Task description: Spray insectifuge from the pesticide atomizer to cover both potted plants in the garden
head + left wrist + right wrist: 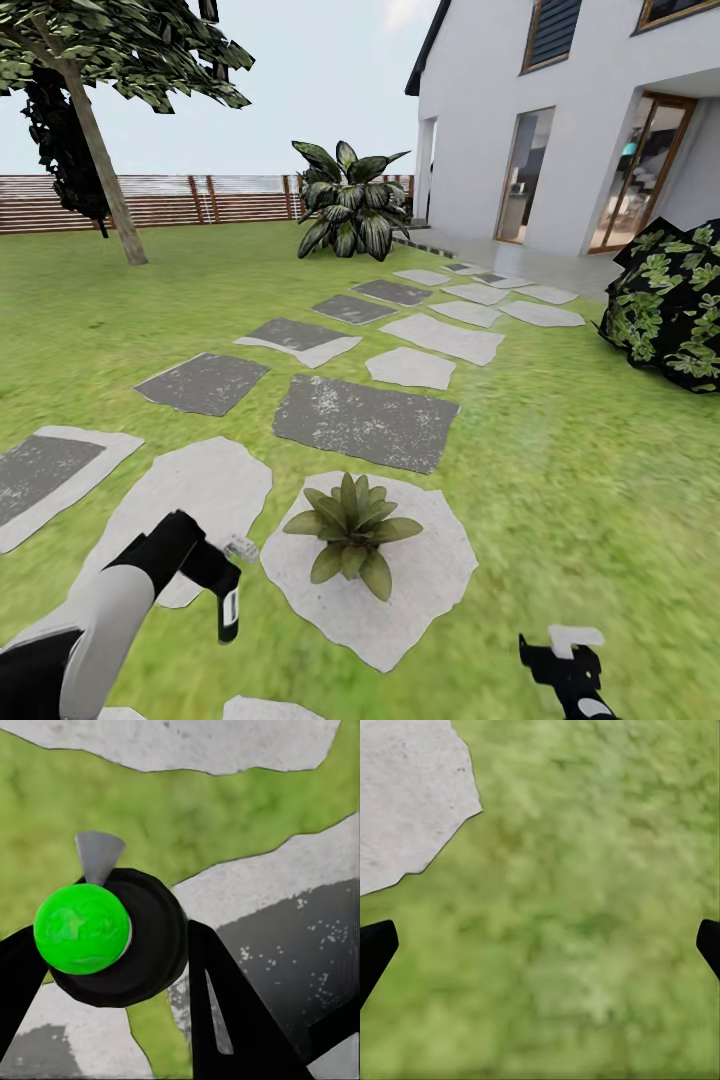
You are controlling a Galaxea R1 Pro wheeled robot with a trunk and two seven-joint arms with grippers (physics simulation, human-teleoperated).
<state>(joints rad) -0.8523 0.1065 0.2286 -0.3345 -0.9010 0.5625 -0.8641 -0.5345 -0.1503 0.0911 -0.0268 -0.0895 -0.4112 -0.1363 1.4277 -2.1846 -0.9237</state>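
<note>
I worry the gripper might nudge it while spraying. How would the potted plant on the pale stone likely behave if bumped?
The potted plant sits low with leaves splayed wide, so it probably resists tipping. Its leaves look stiff and spiky, so they would likely flex little. On the flat stepping stone it may slide rather than roll.

No readable text, label, brand, number or sign appears in any view. The pesticide atomizer (112, 937) carries a plain bright green cap with no lettering, and the house wall (480, 120) bears no writing.
</note>
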